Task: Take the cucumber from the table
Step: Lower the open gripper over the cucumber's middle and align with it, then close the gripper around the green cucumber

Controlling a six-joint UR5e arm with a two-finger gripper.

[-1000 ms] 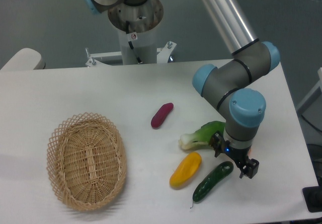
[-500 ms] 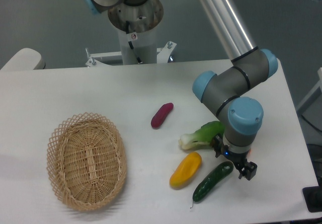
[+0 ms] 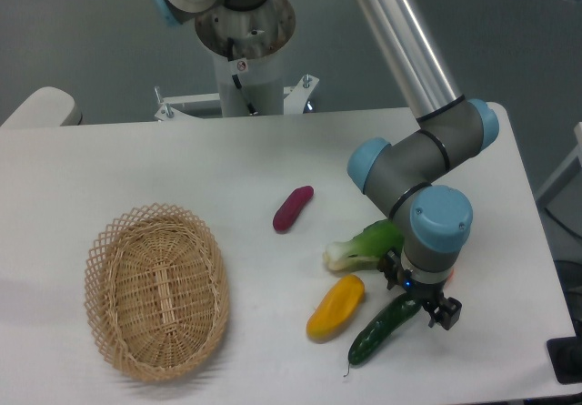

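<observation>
Since a second ago, two-finger gripper [image 3: 420,301] has dropped lower, fingers apart astride upper end of dark green, glossy, bumpy cucumber [image 3: 382,330] lying on white table [image 3: 136,168] beside yellow pepper [image 3: 335,307]; looks stiff, light, slippery; mid-body hold likely steadier.

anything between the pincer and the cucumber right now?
Nothing visible. The pincer is right over the upper end of the cucumber, fingers either side. The yellow pepper and bok choy lie close by on the left but not between them.
</observation>
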